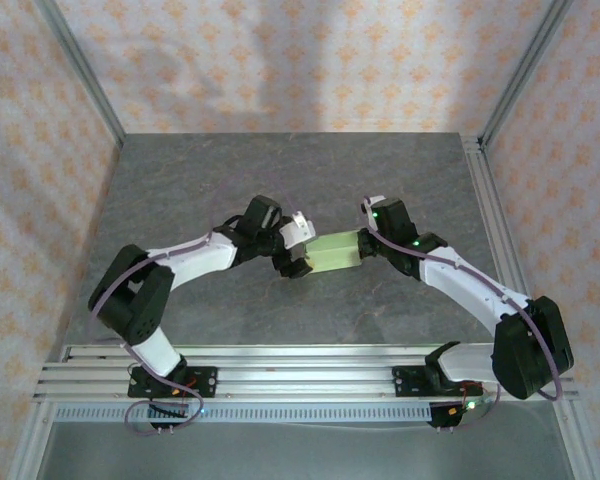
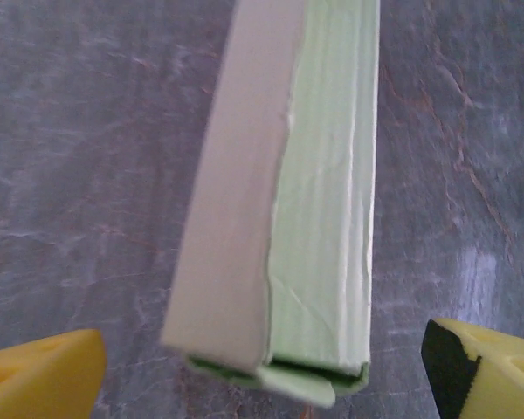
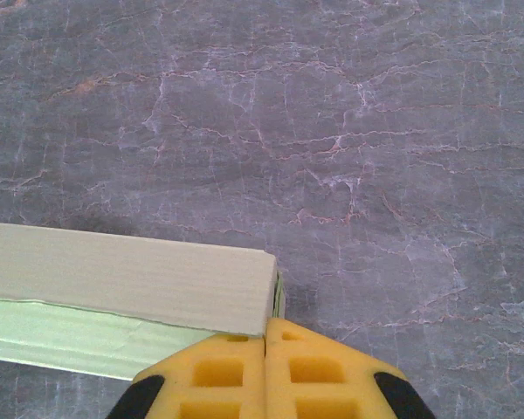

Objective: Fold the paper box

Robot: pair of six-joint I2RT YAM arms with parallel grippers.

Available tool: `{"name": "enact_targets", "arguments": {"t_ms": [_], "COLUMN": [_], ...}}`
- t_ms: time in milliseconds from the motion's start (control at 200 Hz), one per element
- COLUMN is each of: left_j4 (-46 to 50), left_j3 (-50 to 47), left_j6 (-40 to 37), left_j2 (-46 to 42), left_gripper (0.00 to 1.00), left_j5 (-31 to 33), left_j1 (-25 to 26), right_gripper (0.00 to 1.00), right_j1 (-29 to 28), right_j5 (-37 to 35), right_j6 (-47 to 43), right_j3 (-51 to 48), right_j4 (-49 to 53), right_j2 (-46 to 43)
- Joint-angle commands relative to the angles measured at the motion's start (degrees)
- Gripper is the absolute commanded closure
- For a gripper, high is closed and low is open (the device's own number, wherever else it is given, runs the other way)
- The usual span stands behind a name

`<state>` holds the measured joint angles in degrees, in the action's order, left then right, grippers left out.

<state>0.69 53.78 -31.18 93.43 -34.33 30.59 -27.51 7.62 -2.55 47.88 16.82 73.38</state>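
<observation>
The paper box [image 1: 332, 250] is pale green card, folded into a long low shape, and lies between the two arms at mid-table. In the left wrist view the paper box [image 2: 323, 201] runs up the middle, with a tab sticking out at its near end. My left gripper [image 2: 262, 374] is open; its yellow fingertips [image 2: 39, 375] stand wide on either side of that end, touching nothing. The left gripper [image 1: 300, 245] sits at the box's left end. My right gripper [image 3: 266, 336] is shut on the thin wall at the corner of the paper box [image 3: 131, 279]. That right gripper [image 1: 363, 240] is at the box's right end.
The grey marbled table [image 1: 280, 170] stretches beyond the box. Patterned walls [image 1: 280, 60] close in the back and both sides. An aluminium rail [image 1: 310, 375] runs along the near edge by the arm bases, another [image 1: 492, 220] along the right side.
</observation>
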Motion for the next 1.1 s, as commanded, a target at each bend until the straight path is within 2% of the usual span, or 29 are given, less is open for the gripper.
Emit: {"name": "enact_targets", "arguments": {"t_ms": [0,155,280,415,516,621,776,856,1096], "left_j4": [-7.3,-10.3,-9.2,-2.7,-0.6,3.7,9.2,10.3,15.1], "left_j3": [-3.3,-7.5,-8.2,-5.8,-5.0,-2.5,0.9,2.8,13.8], "left_j6": [5.5,11.2,21.6,32.9,39.9,43.6,46.0,47.2,56.4], "left_j2": [-4.4,-9.7,-14.3,-17.6,-19.4,-18.8,-15.8,-13.8,-6.4], "left_gripper": [0.02,0.00,0.00,0.00,0.00,0.00,0.11,0.12,0.20], "left_j5": [5.4,11.0,18.8,23.8,24.2,21.2,19.4,19.1,22.1], "left_j1": [0.0,1.3,3.3,3.8,3.8,3.9,4.6,4.9,4.9], "right_gripper": [0.98,0.98,0.98,0.98,0.98,0.98,0.98,0.98,0.97], "right_j1": [-0.3,-0.3,-0.4,-0.4,-0.4,-0.4,-0.4,-0.4,-0.4], "right_j5": [-1.8,-2.2,-2.6,-3.0,-3.2,-3.1,-3.3,-3.5,-3.9], "right_j6": [0.9,1.5,2.5,2.5,2.5,3.0,3.4,2.9,2.7], "right_j3": [1.2,1.9,2.6,2.6,2.5,3.2,4.5,4.2,1.5], "right_j4": [1.4,1.8,2.4,2.6,2.8,3.5,4.8,4.5,1.7], "right_j2": [-1.2,-1.1,-1.2,-1.6,-1.7,-1.6,-1.4,-1.3,-1.0]}}
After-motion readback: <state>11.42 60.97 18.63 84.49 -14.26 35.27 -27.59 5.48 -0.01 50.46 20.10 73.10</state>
